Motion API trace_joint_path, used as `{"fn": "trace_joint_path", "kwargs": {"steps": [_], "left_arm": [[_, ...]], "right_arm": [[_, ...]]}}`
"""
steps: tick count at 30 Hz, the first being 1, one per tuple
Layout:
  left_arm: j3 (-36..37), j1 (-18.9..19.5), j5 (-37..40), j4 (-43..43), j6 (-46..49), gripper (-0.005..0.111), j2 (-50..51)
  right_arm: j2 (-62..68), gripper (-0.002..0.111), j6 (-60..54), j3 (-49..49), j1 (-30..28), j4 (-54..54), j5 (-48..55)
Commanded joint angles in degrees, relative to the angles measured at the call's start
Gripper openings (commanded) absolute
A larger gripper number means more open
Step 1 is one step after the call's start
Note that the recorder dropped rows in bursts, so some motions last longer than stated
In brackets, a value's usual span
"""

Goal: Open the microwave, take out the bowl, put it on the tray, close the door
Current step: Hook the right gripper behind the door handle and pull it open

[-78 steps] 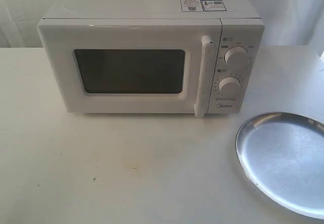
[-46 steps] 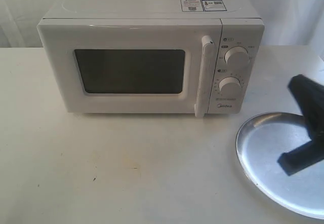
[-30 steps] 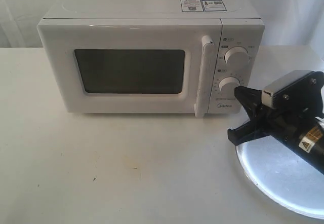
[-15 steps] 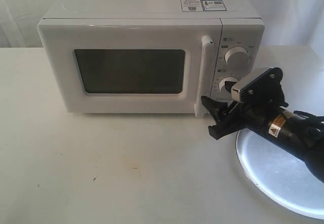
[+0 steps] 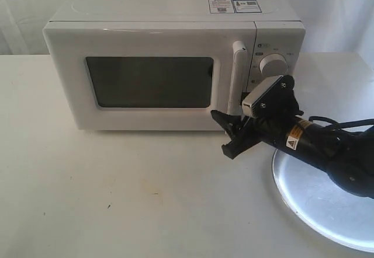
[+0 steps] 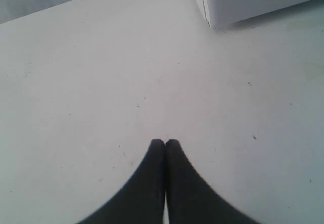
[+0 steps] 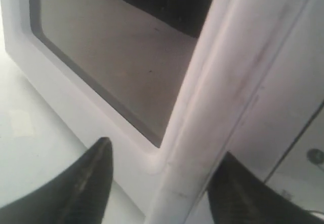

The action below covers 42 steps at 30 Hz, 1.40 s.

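Observation:
The white microwave [image 5: 158, 30] stands at the back of the table with its door [image 5: 70, 83] shut. Nothing shows through the dark window [image 5: 149, 82], so the bowl is hidden. My right gripper [image 5: 221, 133] is open at the lower end of the vertical handle [image 5: 235, 77]. In the right wrist view the handle [image 7: 202, 148] runs between the two spread fingers of that gripper [image 7: 166, 155], with a gap only to the left one. The silver tray [image 5: 310, 211] lies at the right, partly under the right arm. The left gripper [image 6: 164, 143] is shut on nothing, above bare table near a microwave corner [image 6: 243, 1].
The white table [image 5: 117, 188] stretches in front of the microwave. Two round knobs [image 5: 272, 64] sit right of the handle, the lower one behind the right arm. A white curtain [image 5: 345, 13] hangs behind.
The right arm came in from the right over the tray and moved left to the door handle, its open fingers now straddling the handle's lower end. The microwave and tray have not moved.

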Motion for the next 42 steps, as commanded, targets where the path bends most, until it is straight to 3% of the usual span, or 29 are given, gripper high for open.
{"fn": "trace_joint_path", "kwargs": {"steps": [1,4,9,20,24,29,35,42], "left_arm": [[-0.2,-0.2,0.0,-0.2,-0.3,0.000,-0.1],[-0.2,-0.2,0.0,-0.2,-0.3,0.000,-0.1],[-0.2,-0.2,0.0,-0.2,-0.3,0.000,-0.1],[-0.2,-0.2,0.0,-0.2,-0.3,0.000,-0.1],[-0.2,-0.2,0.0,-0.2,-0.3,0.000,-0.1],[-0.2,-0.2,0.0,-0.2,-0.3,0.000,-0.1],[-0.2,-0.2,0.0,-0.2,-0.3,0.000,-0.1],[-0.2,-0.2,0.0,-0.2,-0.3,0.000,-0.1]], "right_arm": [[0.4,0.029,0.0,-0.6,0.9,-3.8,-0.3],[0.4,0.014,0.0,-0.6,1.0,-4.0,-0.3],[0.4,0.000,0.1,-0.6,1.0,-8.8,-0.6],[0.4,0.000,1.1,-0.4,1.0,-29.0,-9.8],[0.4,0.000,4.3,-0.3,1.0,-29.3,-9.9],[0.4,0.015,6.9,-0.2,1.0,-29.7,-9.9],[0.0,0.016,-0.8,1.5,1.0,-30.3,-9.9],[-0.3,0.016,3.1,1.7,1.0,-31.1,-9.9]]}}
